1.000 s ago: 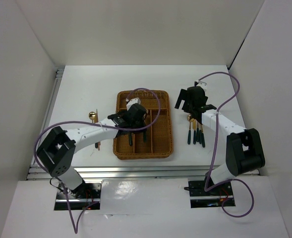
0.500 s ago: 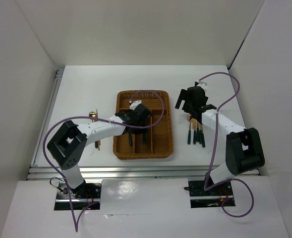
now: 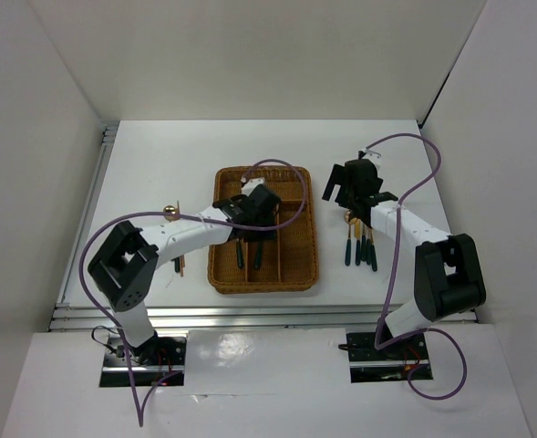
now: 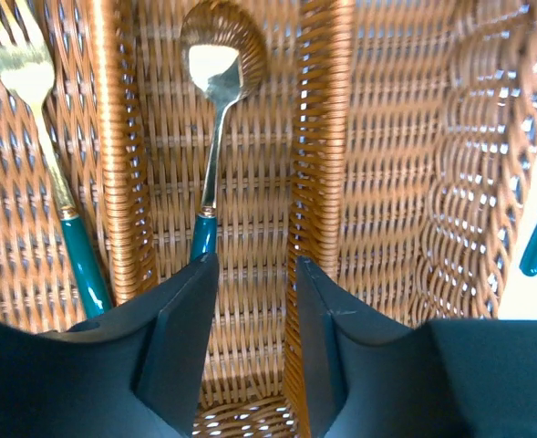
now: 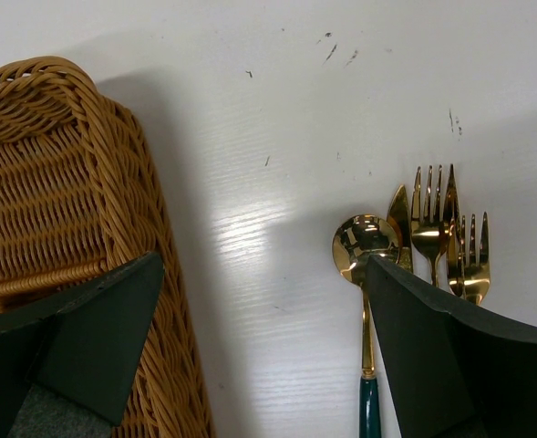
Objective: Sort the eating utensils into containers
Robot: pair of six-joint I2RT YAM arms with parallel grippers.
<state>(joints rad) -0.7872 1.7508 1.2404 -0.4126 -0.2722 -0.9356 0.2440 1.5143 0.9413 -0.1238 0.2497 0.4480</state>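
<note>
The brown wicker tray (image 3: 297, 265) lies mid-table, and my left gripper (image 3: 257, 206) hovers low over it. In the left wrist view a gold spoon (image 4: 211, 68) with a green handle rests in the middle slot, just past my left fingertip (image 4: 191, 301). A fork (image 4: 26, 64) lies in the neighbouring slot. The left gripper (image 4: 254, 274) is open with only wicker between its fingers. My right gripper (image 5: 263, 274) is open above bare table between the tray's edge (image 5: 86, 182) and a spoon (image 5: 368, 242), a knife tip (image 5: 397, 214) and two forks (image 5: 429, 219).
Right of the tray a cluster of green-handled cutlery (image 3: 360, 246) lies on the table. Left of the tray are a gold spoon head (image 3: 170, 213) and a thin chopstick (image 3: 180, 251). White walls enclose the table on three sides.
My left gripper has moved a little farther back over the tray, and its jaws have opened, leaving the spoon lying in the middle slot. The right arm has stayed put.
</note>
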